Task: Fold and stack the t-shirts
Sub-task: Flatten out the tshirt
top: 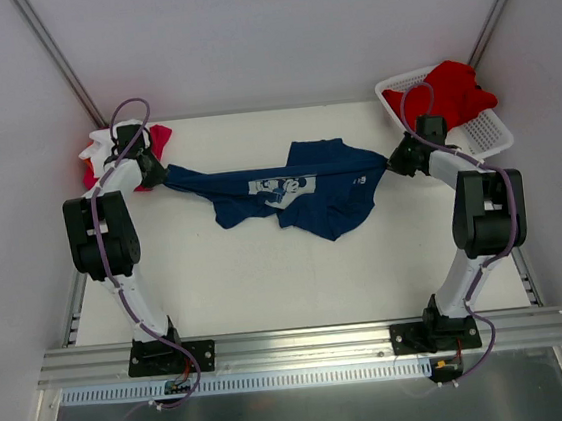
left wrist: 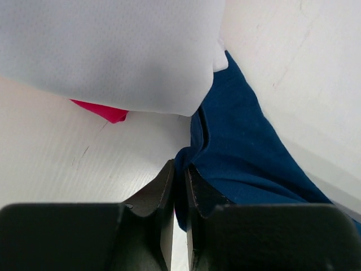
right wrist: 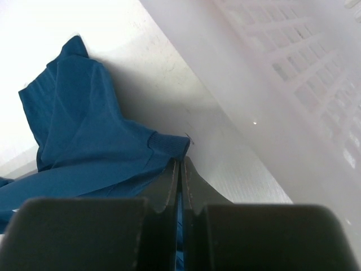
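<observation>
The navy blue t-shirt (top: 299, 193) with a white chest print hangs stretched across the middle of the table between both arms. My left gripper (top: 162, 176) is starting to open at its left end; in the left wrist view the gripper (left wrist: 180, 166) is still at a fold of the navy cloth (left wrist: 248, 152). At the right end my right gripper (top: 394, 163) is shut on the shirt, and the right wrist view shows it (right wrist: 180, 161) clamped by a ribbed hem of the navy cloth (right wrist: 84, 130). A red t-shirt (top: 160, 140) and a white one (top: 96, 149) lie behind the left gripper.
A white lattice basket (top: 484, 129) stands at the back right with a red t-shirt (top: 455, 92) in it; its wall (right wrist: 293, 68) is close beside my right gripper. White cloth (left wrist: 113, 51) and a red edge (left wrist: 107, 110) lie right by my left gripper.
</observation>
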